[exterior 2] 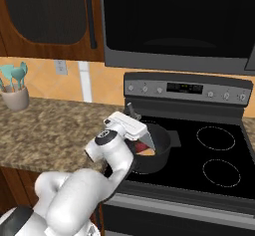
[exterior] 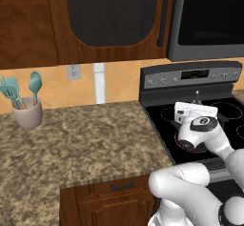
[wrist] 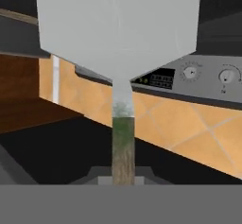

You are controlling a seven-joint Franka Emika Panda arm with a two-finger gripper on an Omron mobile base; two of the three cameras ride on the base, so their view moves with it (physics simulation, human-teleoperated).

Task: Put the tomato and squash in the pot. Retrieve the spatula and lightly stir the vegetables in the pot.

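Note:
My gripper (wrist: pixel 123 178) is shut on the thin handle of the spatula (wrist: pixel 118 29), whose pale grey blade looms large ahead in the hand view. From the right base view the white hand (exterior 2: pixel 128 124) hovers over the left rim of the dark grey pot (exterior 2: pixel 167 148) on the stove's front left burner. There the spatula blade (exterior 2: pixel 145 141) slants down into the pot and the handle end pokes up behind the hand. A tan-orange patch of the squash (exterior 2: pixel 148 152) shows inside the pot. A sliver of red, the tomato (exterior: pixel 183 143), peeks out beneath the hand.
A beige holder with teal utensils (exterior: pixel 28 113) stands at the far left of the granite counter (exterior: pixel 86 134). The black stovetop has free burners to the right (exterior 2: pixel 215 138). A control panel (exterior 2: pixel 187 88) rises behind it, and a microwave (exterior 2: pixel 179 21) hangs overhead.

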